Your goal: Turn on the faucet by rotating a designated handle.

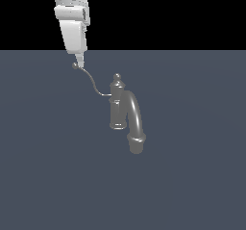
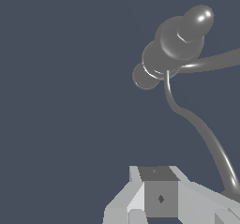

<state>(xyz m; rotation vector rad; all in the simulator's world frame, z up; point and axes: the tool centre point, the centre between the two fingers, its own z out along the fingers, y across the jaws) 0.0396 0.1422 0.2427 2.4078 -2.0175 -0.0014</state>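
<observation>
End effector (image 2: 159,197) – at handle (image 1: 91,82) tip, opening unclear

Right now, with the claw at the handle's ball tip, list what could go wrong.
1. The claw meets the handle only at its ball end; it could slip off the thin curved wire during the turn.
2. Whether the claw actually grips it can't be told.
3. Swinging inward, it may hit the faucet column.

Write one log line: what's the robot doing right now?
hand: at handle ball tip | grip: cannot tell | faucet: upright

Glossy grey metal faucet (image 1: 126,113), matt floor (image 1: 48,176)
</observation>
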